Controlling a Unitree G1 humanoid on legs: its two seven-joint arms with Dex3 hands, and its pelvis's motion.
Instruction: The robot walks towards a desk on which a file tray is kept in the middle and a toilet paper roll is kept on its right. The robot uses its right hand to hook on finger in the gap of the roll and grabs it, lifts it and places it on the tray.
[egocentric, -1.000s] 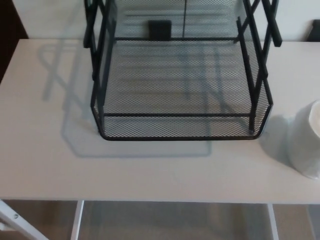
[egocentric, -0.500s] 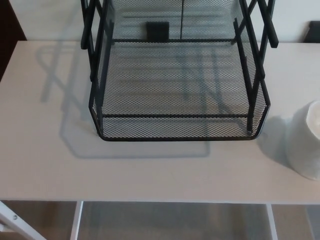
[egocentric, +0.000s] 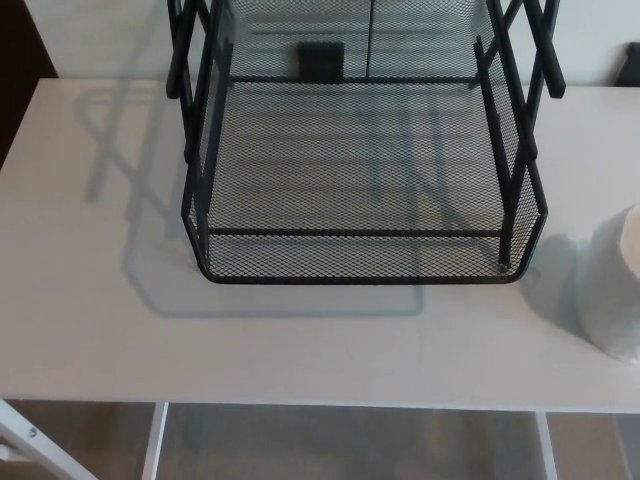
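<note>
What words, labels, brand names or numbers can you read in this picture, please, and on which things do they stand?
None can be read.
The tray is bare black mesh with no label.
The roll is plain white and cut off by the picture's edge.
The desk carries no print.
The small dark block behind the tray shows no legible marking; it is too blurred to tell.

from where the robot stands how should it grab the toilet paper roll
Hook a right-hand finger down into the core gap of the toilet paper roll, coming from above. It seems to stand upright on the desk, right of the file tray, so the hole should face up. The frame edge cuts it off, hiding the core; neither hand shows.
</note>
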